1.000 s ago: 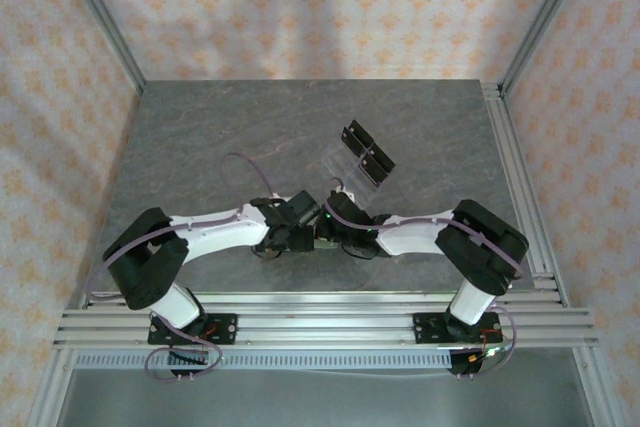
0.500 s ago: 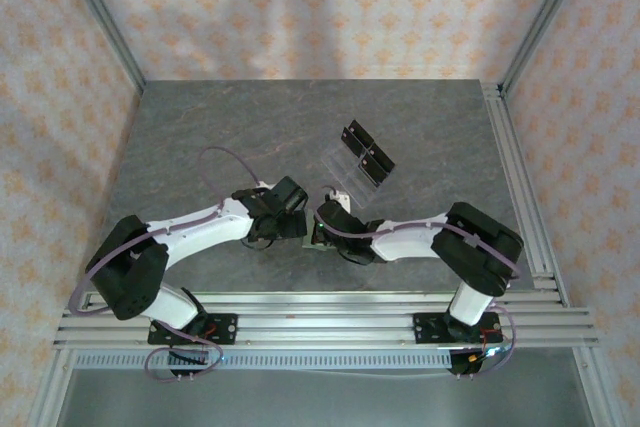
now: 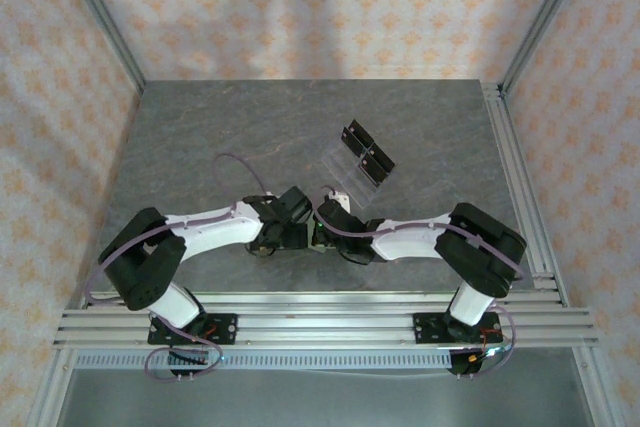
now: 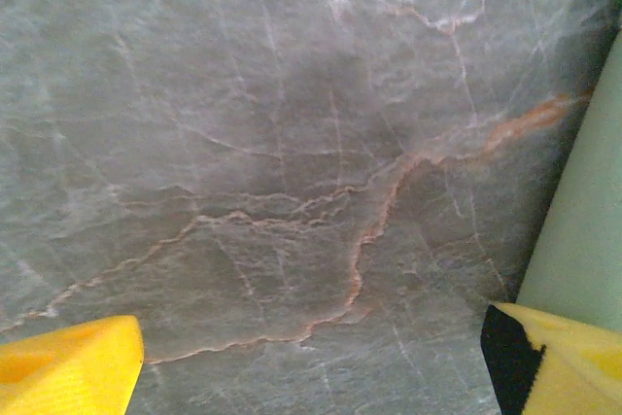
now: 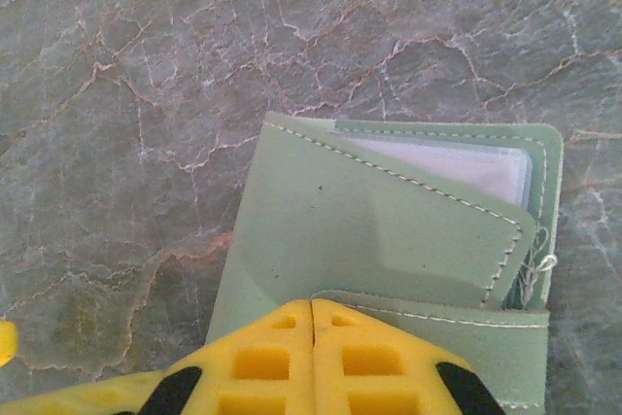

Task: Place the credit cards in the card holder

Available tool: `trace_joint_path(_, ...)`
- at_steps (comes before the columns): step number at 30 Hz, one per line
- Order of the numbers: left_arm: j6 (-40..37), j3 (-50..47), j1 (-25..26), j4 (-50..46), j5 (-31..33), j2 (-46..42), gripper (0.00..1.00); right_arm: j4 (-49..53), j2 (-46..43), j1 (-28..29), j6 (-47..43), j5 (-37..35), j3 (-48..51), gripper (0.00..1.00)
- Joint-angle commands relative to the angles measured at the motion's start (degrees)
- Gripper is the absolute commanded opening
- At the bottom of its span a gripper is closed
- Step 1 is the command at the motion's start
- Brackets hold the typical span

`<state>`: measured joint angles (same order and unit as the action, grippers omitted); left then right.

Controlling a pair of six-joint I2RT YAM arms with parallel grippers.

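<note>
**Wallet pinned at mid-table, pocket waiting for a card**

The right fingers (image 5: 262, 357) are pressed together, yellow pads meeting with no gap. Their tips sit on the near fold of the small sage-green stitched folding card holder (image 5: 369, 230). I judge they are pinning it flat rather than pinching it.

The left fingers (image 4: 68, 362) are spread almost fully, with only bare stone between them. The card holder's green edge (image 4: 583, 201) lies just beside the right-hand one.

The card holder rests on the grey veined stone surface (image 5: 146, 94), near its front middle where both arms meet. Its slanted inner flap is exposed. A pale panel (image 5: 447, 164) shows in the pocket behind the flap; I cannot tell whether that is a card or a clear window.

Farther back stands a clear acrylic rack with black pieces (image 3: 358, 159), well apart from the wallet.

The step in hand looks like steadying the holder for loading. Next, the left fingers would need to pinch a thin card by its edge and line it up square with the pocket mouth. They would then slide it in under the flap while the right fingers keep the wallet from skidding.
</note>
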<state>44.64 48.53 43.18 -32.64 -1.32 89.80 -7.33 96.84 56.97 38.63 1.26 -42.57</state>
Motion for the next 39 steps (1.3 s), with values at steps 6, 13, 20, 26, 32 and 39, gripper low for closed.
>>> trace_joint_path(6,0.5,-1.0,2.1,3.0,-0.8,3.1,0.92,20.9,1.7,2.0,-3.6,10.9,8.6,0.00)
trace_joint_path(13,1.2,-0.8,3.0,4.5,-1.1,5.1,0.91,20.4,12.0,2.0,-2.8,9.7,5.2,0.00)
trace_joint_path(20,1.5,-0.6,3.1,4.4,-1.1,4.6,0.91,19.4,5.2,0.9,-1.1,11.5,5.8,0.00)
trace_joint_path(26,1.8,-0.4,3.2,4.7,-1.2,3.5,0.91,19.8,-1.1,-1.9,-1.7,14.2,5.4,0.00)
trace_joint_path(32,1.9,0.1,3.1,4.7,-1.2,3.5,0.91,22.7,-5.1,-2.8,-3.0,15.0,2.4,0.14)
trace_joint_path(39,2.1,0.2,3.1,5.2,-1.4,4.0,0.91,25.4,-7.8,-3.3,-3.9,15.5,-1.1,0.38)
